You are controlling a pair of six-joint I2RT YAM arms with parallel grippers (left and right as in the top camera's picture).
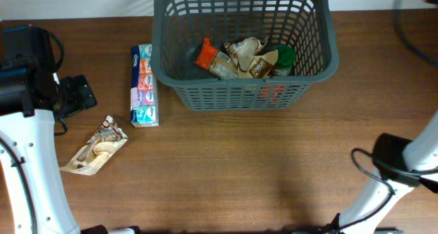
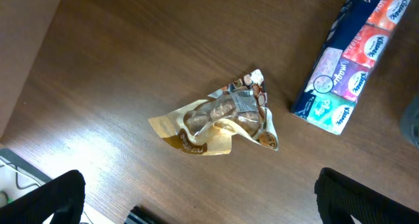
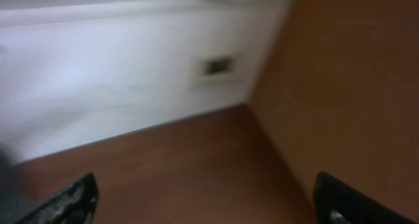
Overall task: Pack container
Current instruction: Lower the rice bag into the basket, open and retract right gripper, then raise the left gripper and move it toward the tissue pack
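Where the big brown wooden table (image 1: pixel 239 172) meets its far edge, the container (image 1: pixel 226 97) sits, a little to the right of the middle. It is a large dark grey basket with slots in its sides, and it stands upright. Two white arms reach in from the near side, the left arm (image 1: pixel 27 159) at the left edge and the right arm (image 1: pixel 404 165) at the right corner.

A long pack of tissues (image 1: pixel 144 85) lies flat just to the left of the container; it is too close to tell if they touch. Nearer and further left lies a crumpled cream and brown snack bag (image 1: pixel 96 152), apart from the tissues.

Inside the container lie smaller things: some cream and brown bags (image 1: pixel 248 56), an orange packet (image 1: pixel 205 54) on the left and a green thing (image 1: pixel 284 56) on the right.

The left gripper (image 2: pixel 200 207) hangs above the snack bag with its fingers spread wide and nothing in them. The right gripper (image 3: pixel 206 207) is spread wide too, and holds nothing; its view is blurry.
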